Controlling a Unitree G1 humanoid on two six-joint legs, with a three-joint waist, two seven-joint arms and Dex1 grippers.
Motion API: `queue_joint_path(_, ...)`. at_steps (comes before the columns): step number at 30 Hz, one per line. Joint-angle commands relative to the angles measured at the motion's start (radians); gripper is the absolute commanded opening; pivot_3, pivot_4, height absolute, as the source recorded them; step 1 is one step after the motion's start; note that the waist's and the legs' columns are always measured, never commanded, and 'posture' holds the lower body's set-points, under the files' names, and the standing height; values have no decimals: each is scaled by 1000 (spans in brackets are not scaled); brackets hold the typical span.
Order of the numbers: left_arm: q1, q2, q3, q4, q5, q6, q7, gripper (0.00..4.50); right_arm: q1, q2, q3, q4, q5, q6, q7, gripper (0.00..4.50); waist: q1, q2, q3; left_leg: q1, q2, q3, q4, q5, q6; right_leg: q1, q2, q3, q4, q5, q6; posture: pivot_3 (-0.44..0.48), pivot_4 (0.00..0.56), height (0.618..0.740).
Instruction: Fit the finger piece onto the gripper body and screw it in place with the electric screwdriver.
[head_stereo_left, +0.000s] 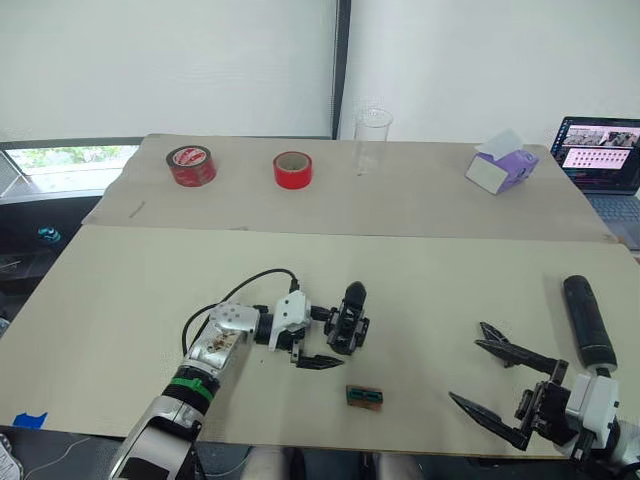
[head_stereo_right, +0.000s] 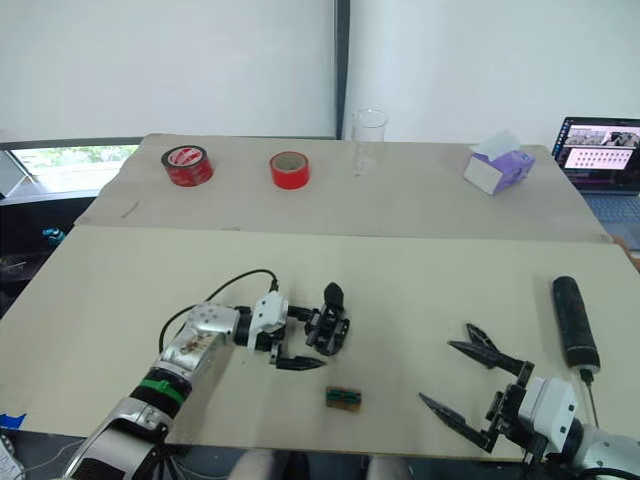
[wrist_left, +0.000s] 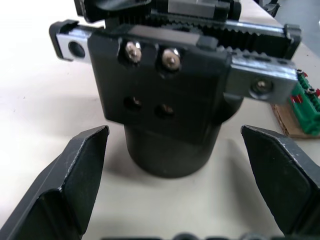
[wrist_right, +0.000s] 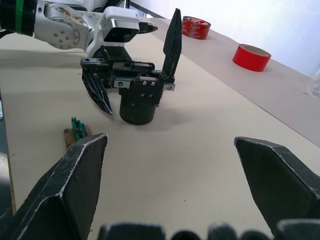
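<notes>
The gripper body (head_stereo_left: 349, 328) stands on the near table, a black block on a stubby cylinder with a toothed rail across its top (wrist_left: 165, 85). The slim finger piece (wrist_right: 172, 45) lies on the near table by my right gripper's fingers. My left gripper (head_stereo_left: 335, 338) is open, its fingers (wrist_left: 75, 170) wide on either side of the body and not touching it. To the right, my right gripper (head_stereo_left: 468, 362) hangs open and empty near the front edge. The electric screwdriver (head_stereo_left: 588, 320) lies flat just right of it, its metal bit (head_stereo_right: 590, 395) pointing toward me.
A small green-and-brown block (head_stereo_left: 364, 396) lies in front of the gripper body. On the far table stand two red tape rolls (head_stereo_left: 191, 165) (head_stereo_left: 293, 170), a clear cup (head_stereo_left: 372, 140), a purple-and-white box (head_stereo_left: 502, 165) and a laptop (head_stereo_left: 605, 160).
</notes>
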Motion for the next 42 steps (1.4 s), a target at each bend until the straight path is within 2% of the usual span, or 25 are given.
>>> queue_joint_path(1, -6, -22, -21, 30, 18, -9, -8, 3934, 17, -3, -30, -37, 16, -1, -10, 4500, 0, 0, 0, 0, 0, 0, 0, 0, 0, 0, 0, 0, 0, 0, 0, 0, 150, 740)
queue_joint_path(2, -1, -24, -18, 19, 11, 3, -10, 3696, 21, -2, -31, -39, 15, -2, -12, 4500, 0, 0, 0, 0, 0, 0, 0, 0, 0, 0, 0, 0, 0, 0, 0, 0, 150, 740)
queue_joint_path(4, 21, -25, -8, -27, -1, 40, 9, 2649, 31, 1, -33, -42, 15, -5, -17, 4500, -1, 0, 0, 0, 0, 0, 0, 0, 1, 0, 0, 0, 0, 0, 0, 0, 150, 740)
queue_joint_path(5, 33, -24, -3, -52, -1, 56, 27, 2270, 37, 3, -33, -44, 14, -7, -19, 4500, -2, 0, 0, 0, 0, 0, 0, 0, 1, 0, 0, 0, 0, 0, 0, 0, 150, 740)
queue_joint_path(14, 124, -42, -15, -220, 35, 140, 174, 2263, 53, 25, -8, -53, -5, -18, -35, 4500, -1, 0, 0, 0, 0, 0, 0, -1, 1, 0, -1, 0, 0, -1, 1, 0, 150, 740)
queue_joint_path(23, 109, -13, -12, -183, 62, 124, 188, 2263, 39, 23, -12, -47, -2, -12, -31, 4500, 0, 0, 0, 0, 0, 0, 0, -1, 1, 0, -1, 0, 0, -1, 1, 0, 150, 740)
queue_joint_path(27, 124, 38, 19, -183, 44, 89, 157, 4246, 62, 22, -52, -70, 20, 3, -47, 4500, -5, 0, 0, 0, 0, 0, 0, -1, 1, 0, -1, 0, 0, -1, 1, 0, 150, 740)
queue_joint_path(28, 132, 57, 34, -187, 32, 82, 145, 4429, 77, 21, -67, -81, 29, 13, -53, 4500, -8, 0, 0, 0, 0, 0, 0, -1, 1, -1, 0, 0, 0, -1, 1, 0, 150, 740)
queue_joint_path(31, 166, 127, 89, -191, -21, 61, 99, 4429, 134, 31, -118, -99, 33, 15, -67, 4500, -21, 1, -1, 0, 2, 0, -1, 0, 0, -1, 1, 1, 1, -1, 1, 0, 150, 740)
queue_joint_path(35, 239, 241, 196, -238, -142, 53, -1, 4429, 257, 115, -196, -124, 9, -5, -129, 4500, -30, 1, -1, 2, 5, 0, -7, 0, -8, -3, 1, 0, 1, -3, -3, 0, 150, 740)
queue_joint_path(38, 264, 291, 262, -354, -255, 173, -14, 4429, 337, 180, -219, -159, -64, 30, -221, 4500, -27, 1, 0, 2, 5, 0, -8, 0, -12, -4, 0, 0, 1, -4, -4, 0, 150, 740)
queue_joint_path(40, 274, 330, 285, -449, -328, 276, -27, 4429, 380, 205, -233, -205, -138, 147, -332, 4500, -22, 2, 0, 1, 5, -1, -8, -1, -14, -6, -2, 0, 0, -4, -4, 0, 150, 740)
queue_joint_path(42, 274, 380, 299, -544, -394, 382, -42, 4429, 389, 225, -223, -280, -129, 254, -424, 4500, -22, 1, 1, 1, 5, 0, -8, -2, -15, -8, -3, 1, -1, -4, -4, 0, 150, 740)
